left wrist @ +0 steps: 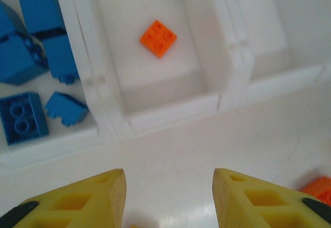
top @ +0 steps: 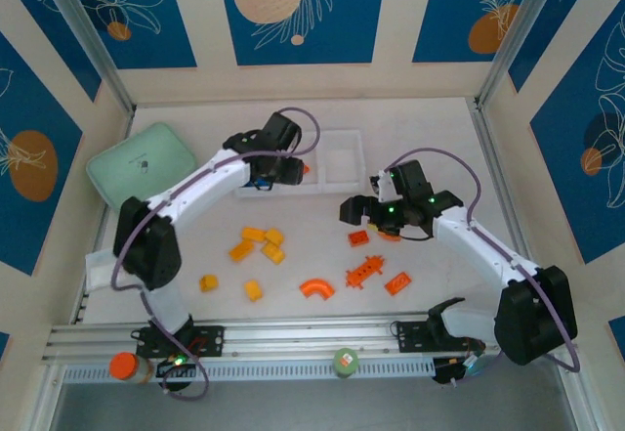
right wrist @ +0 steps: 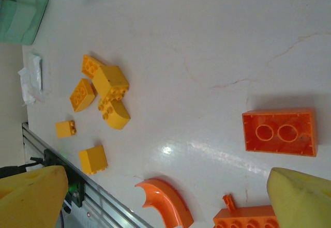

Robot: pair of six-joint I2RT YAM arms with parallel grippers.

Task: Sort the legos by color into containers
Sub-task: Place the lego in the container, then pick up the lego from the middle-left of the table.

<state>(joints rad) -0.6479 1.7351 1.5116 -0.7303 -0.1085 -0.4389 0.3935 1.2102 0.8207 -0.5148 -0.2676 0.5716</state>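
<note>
My left claw [left wrist: 169, 186] hangs open and empty at the near wall of the tray [left wrist: 170, 111]. One orange square brick [left wrist: 158, 38] lies in its middle compartment, and the blue legos [left wrist: 31, 47] sit in the compartment beside it. My right claw [right wrist: 165, 176] gapes wide, holding nothing, low over the white tabletop [right wrist: 207, 42]. An upturned orange brick [right wrist: 279, 132] lies just ahead, off toward one finger, with its long axis running finger to finger, so I judge a wrist turn is needed first. The yellow legos [right wrist: 106, 91] lie nearer my left arm. Blue-patterned walls [top: 293, 11] enclose the space.
</note>
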